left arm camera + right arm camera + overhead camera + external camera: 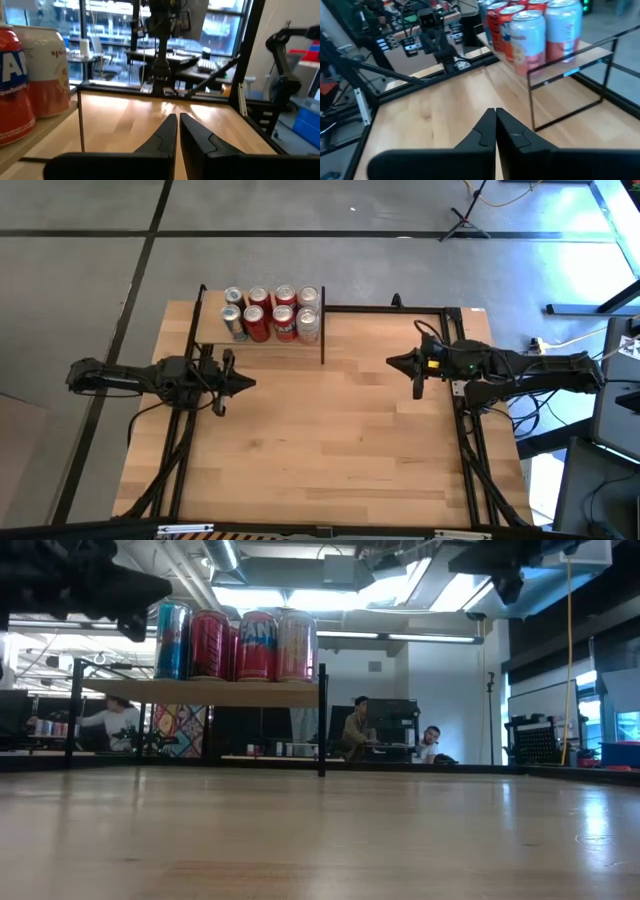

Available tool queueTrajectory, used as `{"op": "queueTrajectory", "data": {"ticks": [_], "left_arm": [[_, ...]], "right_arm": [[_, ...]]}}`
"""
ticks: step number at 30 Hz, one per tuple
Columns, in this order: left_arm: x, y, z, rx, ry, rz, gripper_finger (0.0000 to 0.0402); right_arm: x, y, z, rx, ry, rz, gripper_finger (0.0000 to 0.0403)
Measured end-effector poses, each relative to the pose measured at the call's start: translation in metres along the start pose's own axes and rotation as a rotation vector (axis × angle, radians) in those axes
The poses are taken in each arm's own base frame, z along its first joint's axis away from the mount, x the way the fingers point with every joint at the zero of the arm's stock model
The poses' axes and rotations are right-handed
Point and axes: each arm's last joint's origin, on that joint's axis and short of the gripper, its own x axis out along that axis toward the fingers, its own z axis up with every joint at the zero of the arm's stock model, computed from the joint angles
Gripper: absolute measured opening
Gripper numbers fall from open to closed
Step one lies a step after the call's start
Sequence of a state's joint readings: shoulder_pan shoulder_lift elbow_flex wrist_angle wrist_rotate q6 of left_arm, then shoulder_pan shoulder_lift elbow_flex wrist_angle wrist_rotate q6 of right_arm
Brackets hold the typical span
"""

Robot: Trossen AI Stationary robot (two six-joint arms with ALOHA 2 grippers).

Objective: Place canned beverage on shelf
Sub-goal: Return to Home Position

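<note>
Several cans (271, 313), red, silver and blue, stand upright in two rows on the shelf (212, 331), a light-wood board on thin black posts at the table's far left. They also show in the low view (235, 643), the left wrist view (30, 80) and the right wrist view (530, 30). My left gripper (250, 383) is shut and empty, held above the table just near of the shelf. My right gripper (391, 362) is shut and empty, held above the table to the shelf's right.
Bare tabletop (330, 440) lies between and in front of both arms. A black frame rail (400, 308) runs along the far edge right of the shelf. People sit in the room beyond the table (355, 730).
</note>
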State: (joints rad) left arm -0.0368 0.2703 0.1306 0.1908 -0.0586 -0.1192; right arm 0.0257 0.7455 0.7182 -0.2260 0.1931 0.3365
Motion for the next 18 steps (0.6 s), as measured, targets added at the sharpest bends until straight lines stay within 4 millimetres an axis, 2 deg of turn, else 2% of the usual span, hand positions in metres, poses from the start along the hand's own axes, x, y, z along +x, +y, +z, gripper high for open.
{"op": "queueTrajectory", "data": {"ticks": [7, 18], "left_arm": [[-0.011, 0.003, -0.023, -0.009, -0.085, -0.009, 0.0011], [-0.017, 0.005, -0.024, 0.011, -0.087, 0.027, 0.0011]], "right_arm": [[-0.002, -0.007, -0.013, 0.018, -0.001, -0.058, 0.0001], [-0.029, -0.017, -0.028, 0.04, -0.06, -0.021, 0.0001]]}}
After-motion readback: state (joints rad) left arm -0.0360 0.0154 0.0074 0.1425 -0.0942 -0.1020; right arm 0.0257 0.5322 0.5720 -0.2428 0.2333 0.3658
